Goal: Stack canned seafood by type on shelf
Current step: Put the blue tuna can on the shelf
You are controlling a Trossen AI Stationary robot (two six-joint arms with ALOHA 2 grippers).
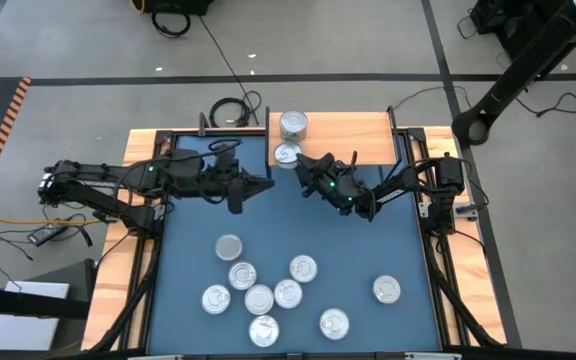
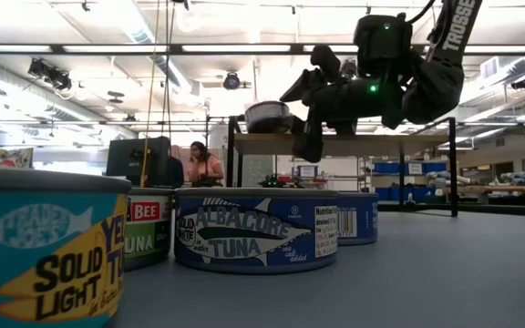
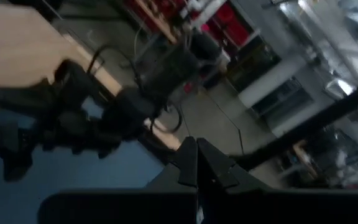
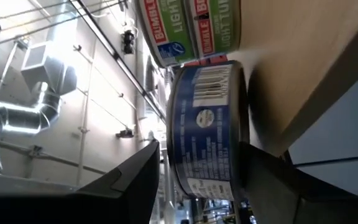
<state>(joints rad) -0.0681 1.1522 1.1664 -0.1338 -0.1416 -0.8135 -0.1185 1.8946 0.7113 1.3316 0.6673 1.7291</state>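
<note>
The shelf (image 1: 348,138), a light-wood board on black legs, stands at the table's far edge. Two green-labelled cans (image 4: 191,28) are stacked on its left part (image 1: 293,124). In front of them a blue-labelled can (image 4: 207,124) lies flat at the shelf's near left edge (image 1: 287,154), with my right gripper (image 1: 298,162) around it. My left gripper (image 1: 266,184) hovers shut and empty above the table, left of that corner; its closed fingertips (image 3: 196,163) show in the left wrist view. Several more cans (image 1: 260,298) lie loose on the blue table. My right gripper has the blue-labelled can between its two fingers, one at the lid (image 4: 171,137) and one under the bottom (image 4: 245,140). The fingers come in about level from the table's near right. The can's bottom lies on the shelf board (image 4: 303,68) at the board's near edge, its lid up.
The loose cans cluster in the near middle of the table, with one apart at the near right (image 1: 386,290). In the low view a yellow-and-teal can (image 2: 48,246) and an albacore can (image 2: 255,228) stand close. Black frame rails (image 1: 423,215) edge the table. A person (image 2: 203,166) sits far behind.
</note>
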